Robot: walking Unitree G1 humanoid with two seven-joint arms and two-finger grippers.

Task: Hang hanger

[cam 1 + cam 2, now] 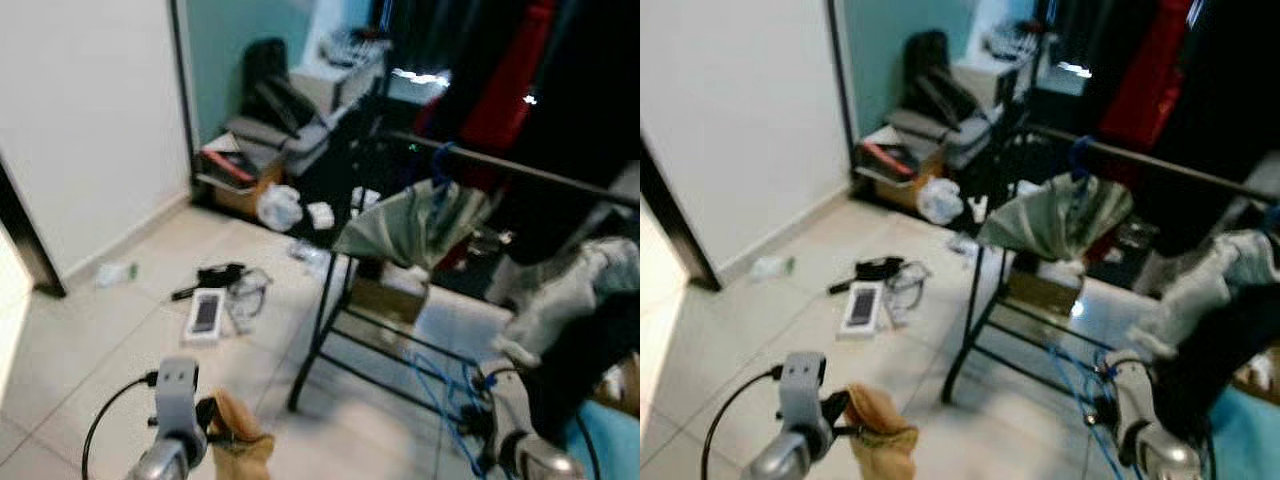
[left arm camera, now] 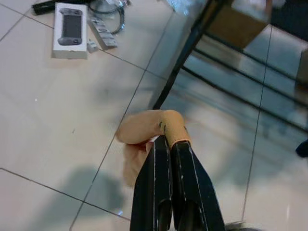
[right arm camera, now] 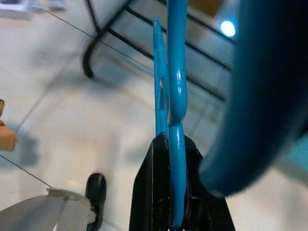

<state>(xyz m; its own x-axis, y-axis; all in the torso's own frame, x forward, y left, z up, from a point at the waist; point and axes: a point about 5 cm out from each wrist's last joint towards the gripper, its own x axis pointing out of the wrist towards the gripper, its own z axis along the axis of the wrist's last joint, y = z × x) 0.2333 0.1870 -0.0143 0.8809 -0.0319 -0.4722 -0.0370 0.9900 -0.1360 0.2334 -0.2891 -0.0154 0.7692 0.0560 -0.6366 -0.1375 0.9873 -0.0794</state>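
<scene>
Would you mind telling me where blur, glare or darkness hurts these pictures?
Eye views: soft all over, the hanging clothes nearly black. Right wrist view: the blue hanger looms out of focus, with a bright glare spot on the floor. Left wrist view: sharpest; tan cloth clear.

Blue hanger (image 3: 175, 86): you have it low on your right side, clamped between closed black fingers. Thin wire-like build, bright blue, two slim strands running side by side away from the grip, with a small kink just above the fingers. A thicker blue curve crosses close to the wrist camera, blurred. From the head view its blue lines (image 1: 440, 395) stand in front of the rack's lower bars, over the tiled floor.

Rack rail (image 1: 545, 172): dark, horizontal, well above the hanger.
</scene>
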